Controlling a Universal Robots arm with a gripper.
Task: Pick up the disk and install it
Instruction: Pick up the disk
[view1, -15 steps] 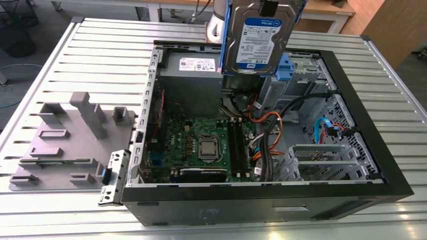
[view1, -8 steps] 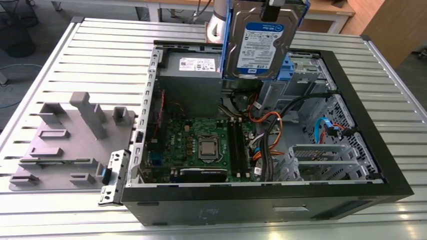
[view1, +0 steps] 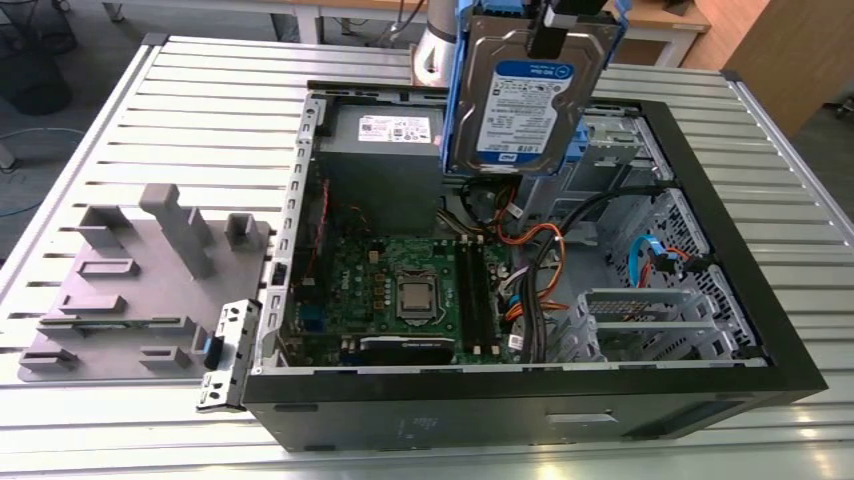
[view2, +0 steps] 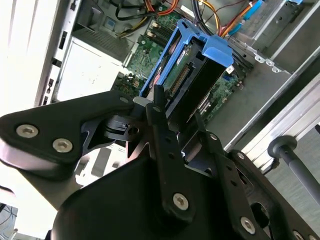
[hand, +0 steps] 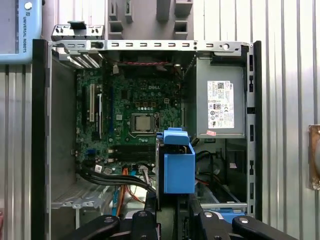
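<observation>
1. My fingers (view2: 162, 135) are closed on the disk (view1: 521, 110), gripping its upper end.
2. The disk hangs upright above the open computer case (view1: 534, 405), near the power supply (view1: 380, 135).
3. The case lies on the slatted worktop (view1: 174, 110).

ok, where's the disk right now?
The disk hangs upright in the gripper above the open case, top centre, to the exterior view's right of the power supply.
</observation>
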